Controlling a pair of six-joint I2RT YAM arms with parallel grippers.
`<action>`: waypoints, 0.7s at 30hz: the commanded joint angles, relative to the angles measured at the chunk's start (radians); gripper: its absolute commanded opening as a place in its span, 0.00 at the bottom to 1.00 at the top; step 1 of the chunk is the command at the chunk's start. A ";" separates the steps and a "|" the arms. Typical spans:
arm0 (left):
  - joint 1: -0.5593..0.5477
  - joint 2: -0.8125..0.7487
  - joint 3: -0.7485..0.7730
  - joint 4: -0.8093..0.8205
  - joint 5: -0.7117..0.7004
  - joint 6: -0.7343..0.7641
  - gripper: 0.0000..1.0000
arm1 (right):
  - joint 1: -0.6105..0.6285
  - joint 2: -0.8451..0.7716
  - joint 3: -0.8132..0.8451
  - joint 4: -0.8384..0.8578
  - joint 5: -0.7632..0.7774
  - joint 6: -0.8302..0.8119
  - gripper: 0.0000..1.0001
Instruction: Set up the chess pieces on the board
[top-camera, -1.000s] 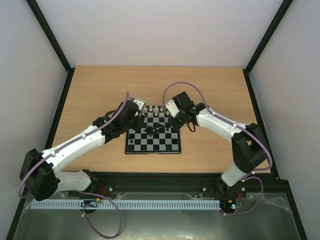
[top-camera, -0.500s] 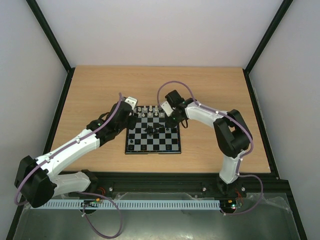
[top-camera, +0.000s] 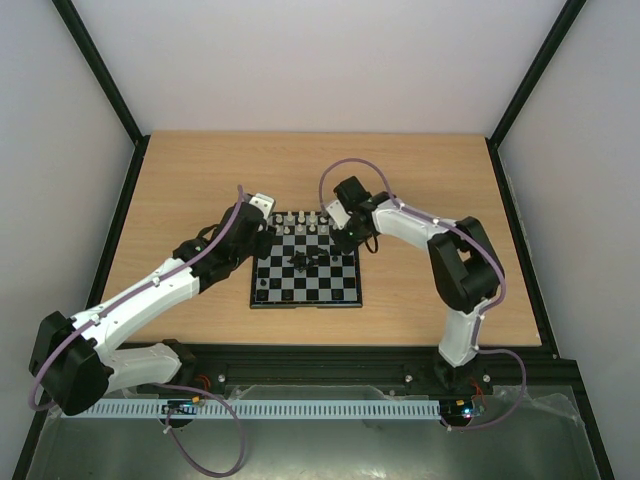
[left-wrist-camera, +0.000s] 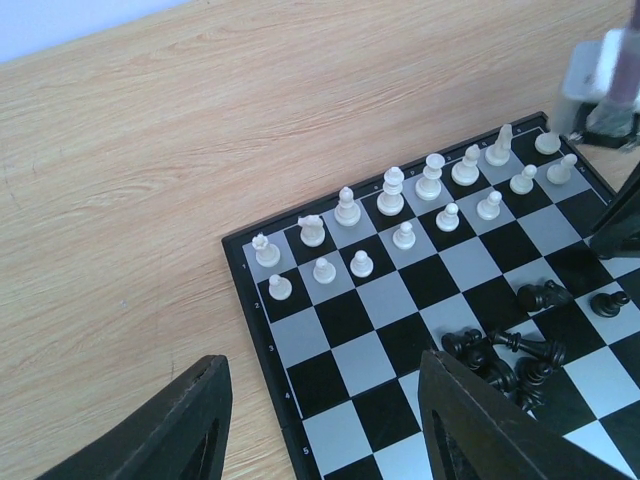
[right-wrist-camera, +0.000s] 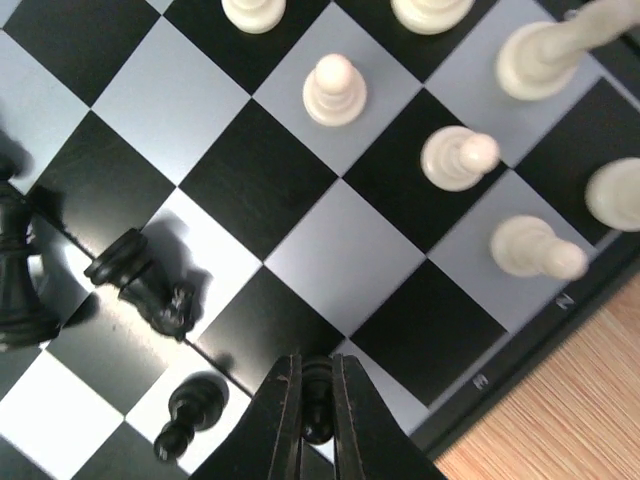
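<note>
- Black plastic, tiny and round-headed: what looked like a small black pawn (right-wrist-camera: 317, 405) sat pinched between the closed fingers of my right claw (right-wrist-camera: 317, 365), so I judged that claw clenched on it.
- That pawn hung just above the small checkered board of black and pale grey squares (right-wrist-camera: 350, 250), close to its dark numbered border and the light wooden table (right-wrist-camera: 560, 420) beyond.
- My left claw (left-wrist-camera: 322, 365) stood spread over the board's other side, gripping nothing.
- White plastic chessmen (left-wrist-camera: 390, 190) filled the two far rows.
- Loose black chessmen (left-wrist-camera: 500, 355) lay jumbled near the board's middle.
- A fallen black piece (right-wrist-camera: 145, 280) and a standing black pawn (right-wrist-camera: 185, 420) were just beside my right fingers.
- As I judged it, the step was to carry the pinched pawn to black's pawn row on the near side.
- To do it well, I needed to rise straight up first, clearing those two neighbours before moving sideways.
- The pinch had to stay firm, because so small and smooth a piece could twist or pop out.
- The best path ran over bare squares, away from the white pawns.
- At the target I would lower until the base touched, centred in one square, then open only slightly so my fingers knocked nothing over.
</note>
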 joint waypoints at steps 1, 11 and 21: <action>0.006 0.007 -0.003 0.015 -0.010 0.000 0.53 | -0.022 -0.123 -0.031 -0.086 -0.014 -0.001 0.07; 0.009 0.023 0.004 0.004 0.001 -0.005 0.53 | -0.023 -0.373 -0.295 -0.016 -0.106 -0.083 0.06; 0.009 0.043 0.005 -0.001 0.002 -0.007 0.54 | -0.020 -0.493 -0.472 0.110 -0.199 -0.103 0.06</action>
